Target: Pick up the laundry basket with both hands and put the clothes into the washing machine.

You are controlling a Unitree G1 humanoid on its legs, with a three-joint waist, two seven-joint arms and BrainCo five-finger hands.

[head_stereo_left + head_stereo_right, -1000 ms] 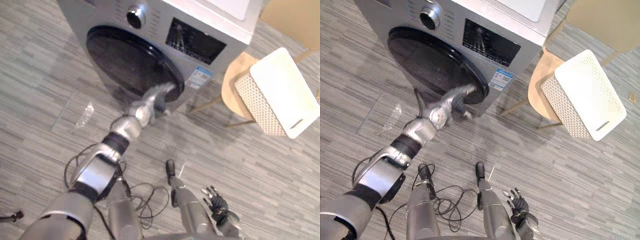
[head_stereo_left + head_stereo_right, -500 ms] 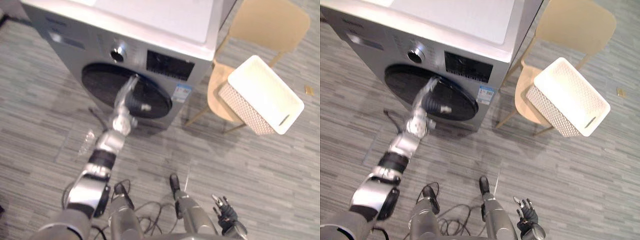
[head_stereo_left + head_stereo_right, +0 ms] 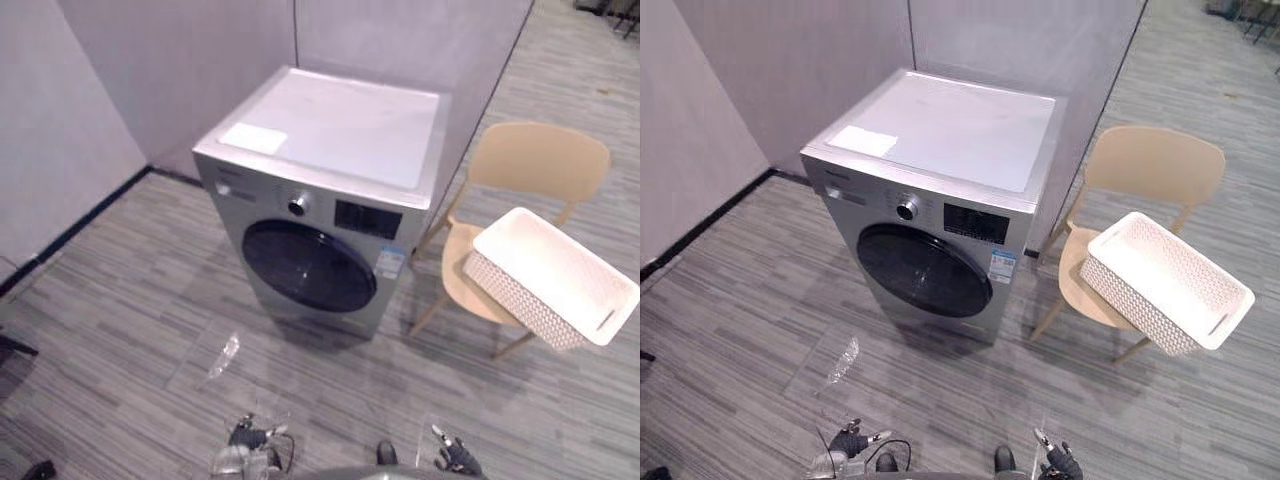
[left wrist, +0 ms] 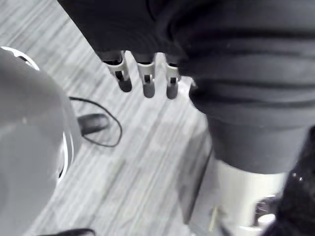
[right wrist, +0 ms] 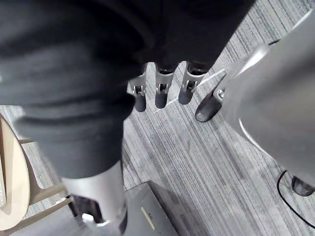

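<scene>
The silver washing machine (image 3: 320, 210) stands against the grey wall with its round dark door (image 3: 305, 265) shut. To its right, a white perforated laundry basket (image 3: 555, 290) lies tilted on the seat of a tan chair (image 3: 535, 165); its inside looks plain white. Both hands hang low, far from the machine and the basket. My left hand (image 4: 145, 81) has straight fingers over the floor and holds nothing. My right hand (image 5: 161, 93) is the same, fingers straight and empty. They also peek in at the bottom edge of the eye views, left hand (image 3: 847, 443) and right hand (image 3: 1058, 462).
A scrap of clear plastic (image 3: 222, 357) lies on the grey plank floor in front of the machine. A white sheet (image 3: 253, 138) rests on the machine's top. Grey walls close off the corner behind it.
My left arm, stretched to the door a second ago, has drawn back and hangs low. The camera has lifted, so machine, chair and basket now look farther off.
</scene>
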